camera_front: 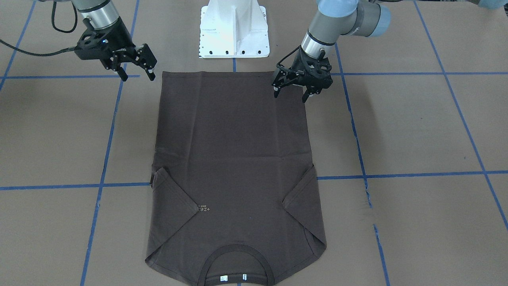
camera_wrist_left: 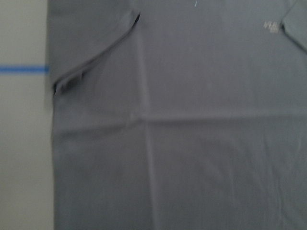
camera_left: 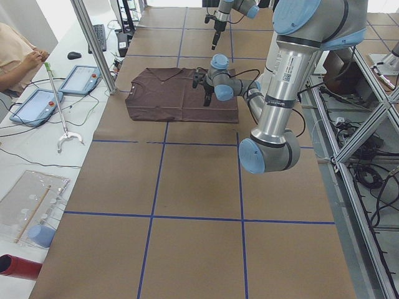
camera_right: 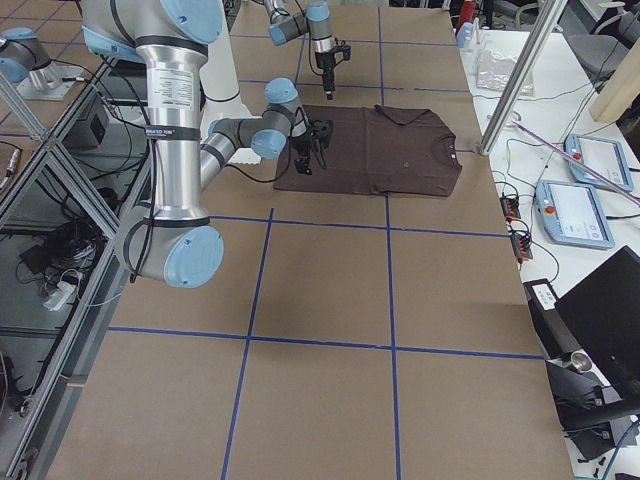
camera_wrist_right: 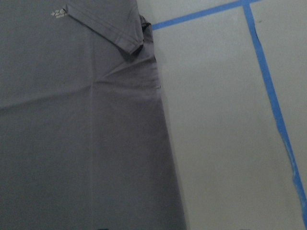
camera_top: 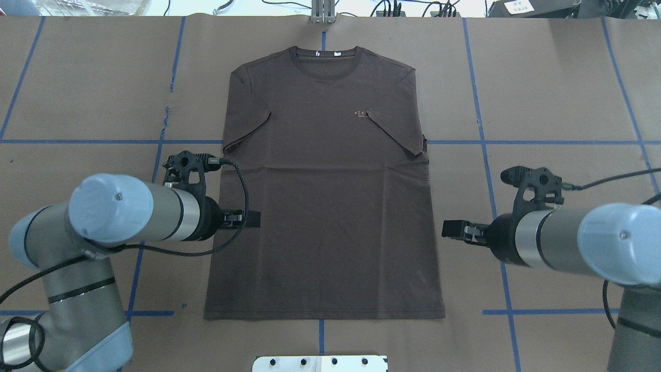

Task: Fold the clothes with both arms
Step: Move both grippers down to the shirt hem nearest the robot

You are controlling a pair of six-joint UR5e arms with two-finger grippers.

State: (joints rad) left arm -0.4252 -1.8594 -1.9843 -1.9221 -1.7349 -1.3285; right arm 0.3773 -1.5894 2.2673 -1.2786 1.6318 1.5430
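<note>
The dark brown T-shirt (camera_top: pixel 325 196) lies flat and face up on the brown table cover, collar (camera_top: pixel 324 51) away from the robot, hem towards it. Both sleeves are folded inward onto the chest. My left gripper (camera_front: pixel 290 96) is open and empty, hovering over the shirt's left edge near the hem; it also shows in the overhead view (camera_top: pixel 251 219). My right gripper (camera_front: pixel 137 77) is open and empty, just outside the shirt's right edge in the overhead view (camera_top: pixel 450 229). The wrist views show the folded sleeves (camera_wrist_left: pixel 96 43) (camera_wrist_right: pixel 110 28) and the shirt's edges, with no fingers in them.
The white pedestal base (camera_front: pixel 234 29) stands just behind the hem. Blue tape lines (camera_top: pixel 485 142) cross the brown table cover. Tablets (camera_left: pixel 37 103), cables and a seated person (camera_left: pixel 19 53) are beyond the table's far side.
</note>
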